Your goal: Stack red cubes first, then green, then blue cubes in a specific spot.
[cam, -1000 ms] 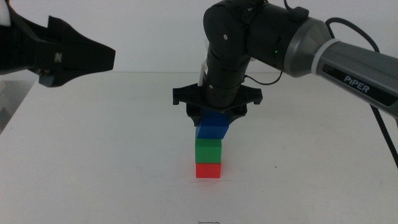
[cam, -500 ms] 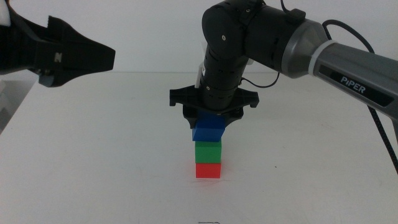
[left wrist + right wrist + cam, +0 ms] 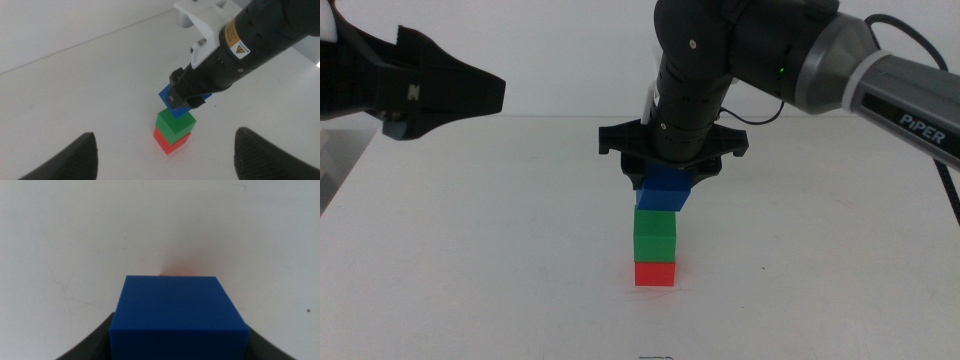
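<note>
Blue cube (image 3: 664, 193) sits clamped in the right tool (image 3: 670, 172), mid-frame, just above the green cube (image 3: 655, 238) over the red cube (image 3: 655, 273). Left tool (image 3: 165, 150) waits upper left, jaws apart.

You see the green cube (image 3: 655, 236) sitting on the red cube (image 3: 655, 273) mid-surface (image 3: 500, 250), the blue cube (image 3: 665, 190) just above, held in the right pincer (image 3: 668, 180).

Right end effector (image 3: 666, 186) holds blue cube (image 3: 664, 194) above green cube (image 3: 655, 236), red cube (image 3: 655, 273).
</note>
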